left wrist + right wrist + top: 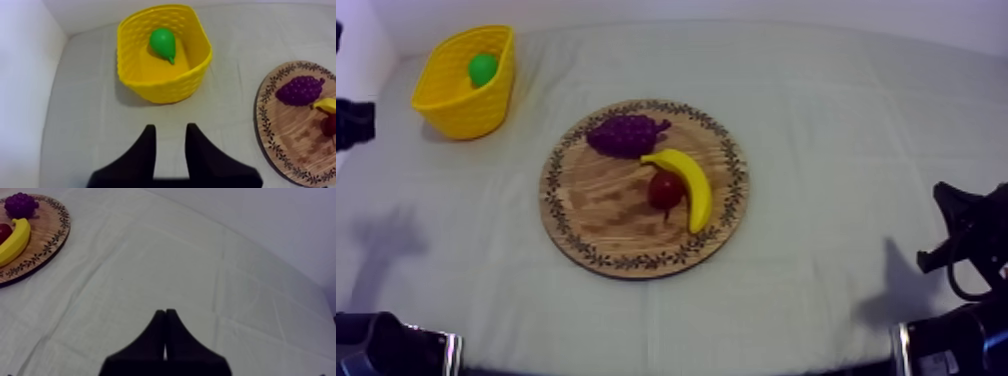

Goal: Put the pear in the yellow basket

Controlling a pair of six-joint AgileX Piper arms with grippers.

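Our left gripper [170, 131] hangs spread and empty over the desk [90, 130], just short of the yellow basket [165, 90]. The pear [163, 44] lies ahead of it, inside that basket. We judge the drop done, so we should retreat straight back without nudging the basket wall. Our right gripper [165, 314] is pressed together, with the wooden board [47, 235] ahead to its left.

left end effector [170, 130] fingers apart and empty, right end effector [165, 313] fingers pressed together
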